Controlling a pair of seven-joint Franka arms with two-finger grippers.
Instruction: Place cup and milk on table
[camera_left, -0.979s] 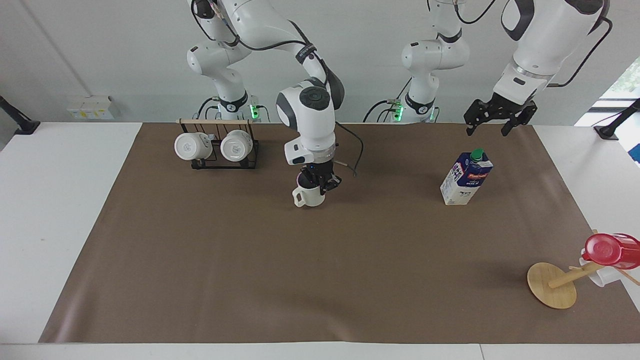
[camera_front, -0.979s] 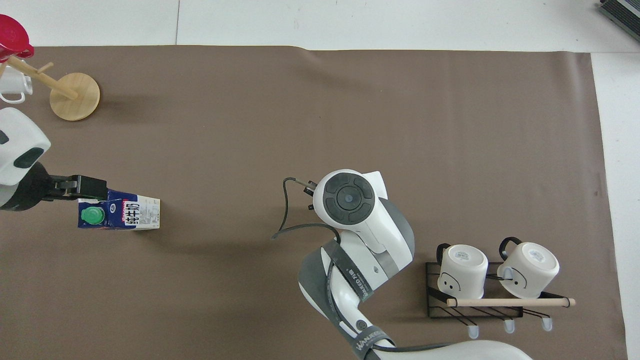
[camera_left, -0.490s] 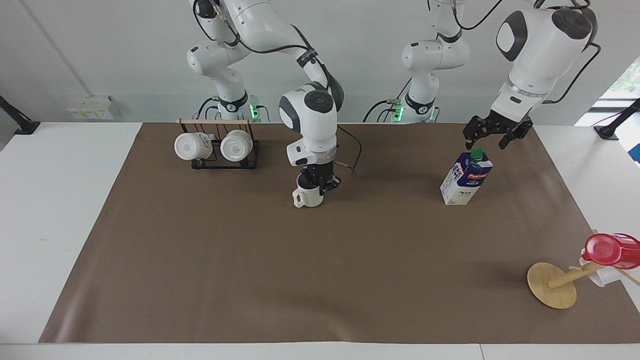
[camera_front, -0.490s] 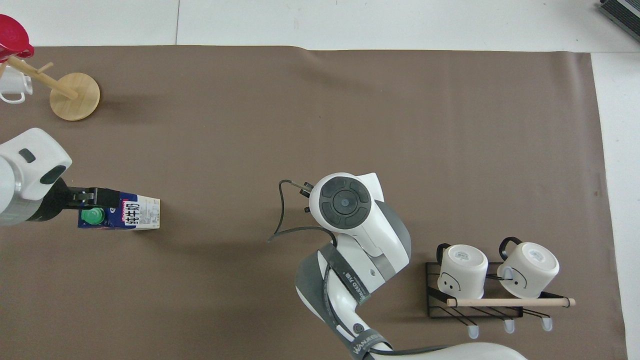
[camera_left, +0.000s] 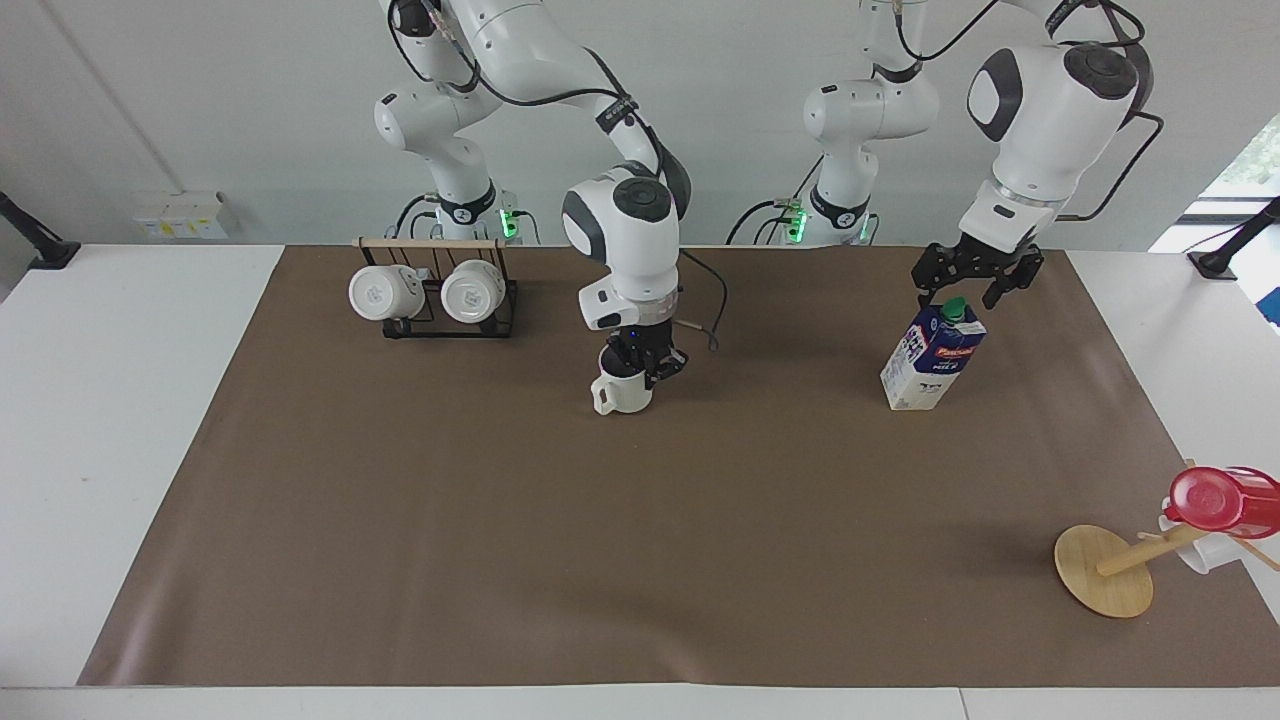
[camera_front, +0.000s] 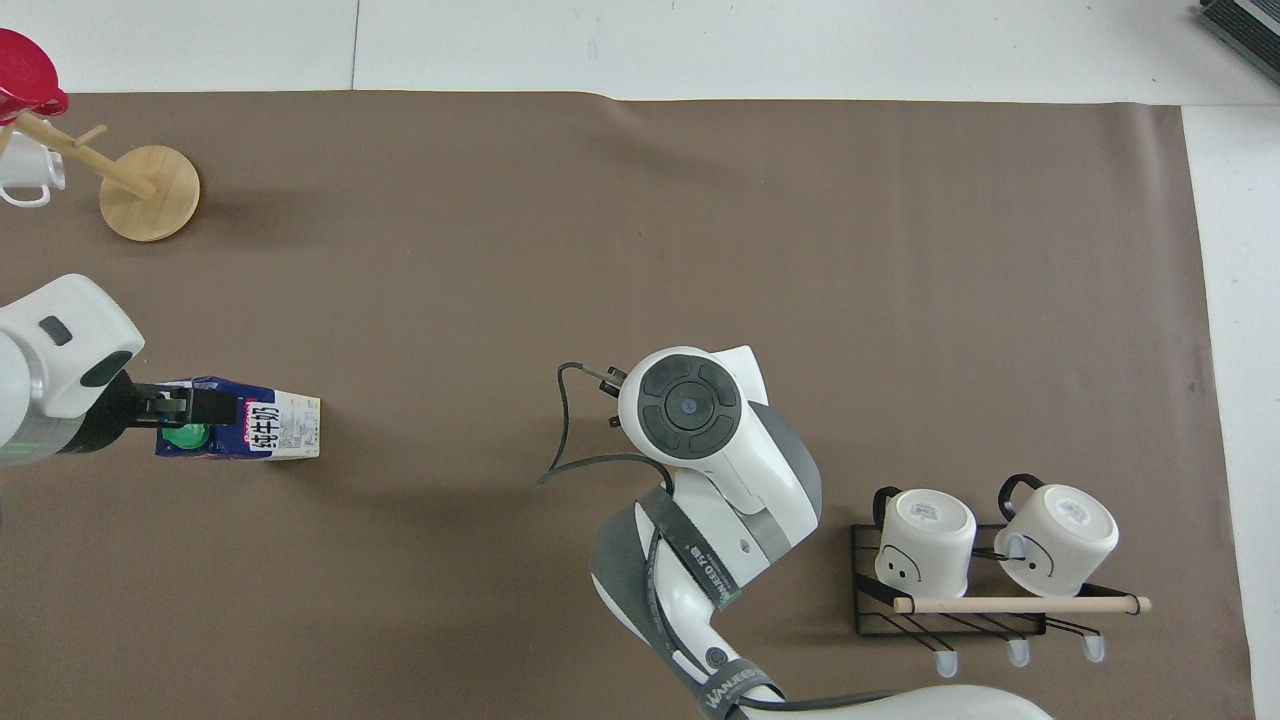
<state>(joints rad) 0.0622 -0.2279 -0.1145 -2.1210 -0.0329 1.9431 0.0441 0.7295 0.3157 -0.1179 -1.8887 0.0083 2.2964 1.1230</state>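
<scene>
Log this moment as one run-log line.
right gripper: shut on cup | left gripper: open over milk | milk: upright on table

White jointed arms with grey bands, black cables, green base lights, black claws.

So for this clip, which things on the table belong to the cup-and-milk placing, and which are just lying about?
Part of the job:
- cup, gripped at its rim by the right gripper
- milk, standing under the open left gripper
- table

Lying about:
- two white mugs on the black rack
- wooden mug stand, standing upright
- red cup
</scene>
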